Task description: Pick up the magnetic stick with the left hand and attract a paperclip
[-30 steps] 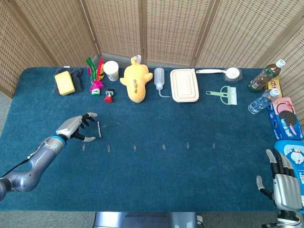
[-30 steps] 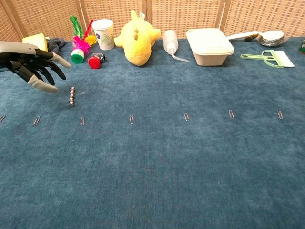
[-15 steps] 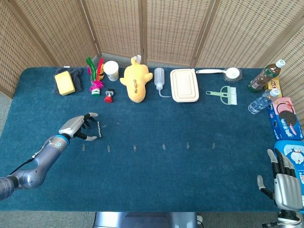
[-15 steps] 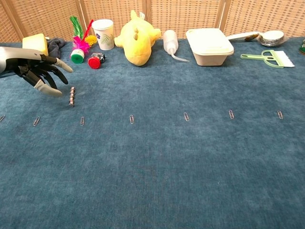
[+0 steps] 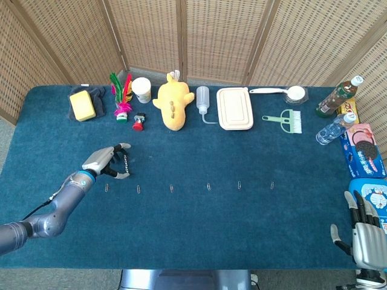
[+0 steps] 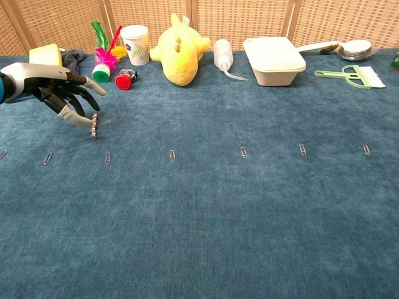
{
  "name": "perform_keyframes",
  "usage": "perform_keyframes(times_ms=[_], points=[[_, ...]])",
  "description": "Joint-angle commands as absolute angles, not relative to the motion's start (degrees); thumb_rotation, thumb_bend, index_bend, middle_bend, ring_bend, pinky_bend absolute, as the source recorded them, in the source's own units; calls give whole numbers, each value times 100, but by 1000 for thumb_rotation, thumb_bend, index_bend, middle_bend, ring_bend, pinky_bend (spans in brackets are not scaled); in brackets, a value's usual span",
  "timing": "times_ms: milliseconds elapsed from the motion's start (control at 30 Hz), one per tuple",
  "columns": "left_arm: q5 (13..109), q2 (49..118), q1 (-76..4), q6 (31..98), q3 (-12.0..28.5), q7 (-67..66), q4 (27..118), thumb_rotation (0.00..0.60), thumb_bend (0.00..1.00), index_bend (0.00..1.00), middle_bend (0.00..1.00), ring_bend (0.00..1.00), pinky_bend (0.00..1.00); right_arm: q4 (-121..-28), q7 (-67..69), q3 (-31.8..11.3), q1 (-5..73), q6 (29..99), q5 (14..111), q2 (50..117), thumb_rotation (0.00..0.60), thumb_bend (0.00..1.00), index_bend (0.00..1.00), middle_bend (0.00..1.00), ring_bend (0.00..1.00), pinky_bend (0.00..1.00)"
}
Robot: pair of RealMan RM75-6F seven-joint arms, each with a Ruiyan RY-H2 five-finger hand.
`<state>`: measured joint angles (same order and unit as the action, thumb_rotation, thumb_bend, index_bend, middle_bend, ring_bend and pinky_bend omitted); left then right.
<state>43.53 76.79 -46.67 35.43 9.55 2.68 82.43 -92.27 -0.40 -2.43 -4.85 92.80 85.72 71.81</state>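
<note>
While left hand (image 6: 53, 87) hovers empty, fingers spread | magnetic stick (image 6: 94, 126) just beside | paperclip (image 6: 107, 157) near

wall: woven rattan screen panels (image 5: 211, 36) | table (image 5: 199, 229): dark blue cloth | light: even

We see a table (image 5: 181, 235) covered in dark blue cloth, with a row of paperclips (image 6: 173, 156) lying across its middle and a short beaded magnetic stick (image 6: 94, 126) lying just behind the row's left end. Along the far edge lie a yellow sponge (image 5: 82, 105) on a dark cloth, a feather shuttlecock (image 5: 123, 96), a paper cup (image 5: 141, 89), a yellow plush toy (image 5: 172, 101), a squeeze bottle (image 5: 202, 101), a lidded container (image 5: 234, 108), a ladle (image 5: 284, 92) and a green brush (image 5: 285, 120); at the right edge stand two bottles (image 5: 334, 128) beside snack packets (image 5: 361, 149)
</note>
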Motion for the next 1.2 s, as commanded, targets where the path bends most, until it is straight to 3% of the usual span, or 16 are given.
perform_keyframes(times_ms=[33,833,1200], points=[[4332,7725,-4700,3604,959,213,8262,569,344,130,252,323,312,-9217,-21,-244,-504,9302,8576,7176,600,442,6,12,0,108],[3968,8055,-4985,3724,1008,-67,8247,567,344,129,252,316,312,-9204,14,-227,-612,9398,8627,7166,600,442,6,12,0,108],[4693,7758,-4808,3757,1048,137,8803,564,344,126,253,302,312,-9235,2,-226,-658,9448,8652,7144,600,442,7,12,0,108]])
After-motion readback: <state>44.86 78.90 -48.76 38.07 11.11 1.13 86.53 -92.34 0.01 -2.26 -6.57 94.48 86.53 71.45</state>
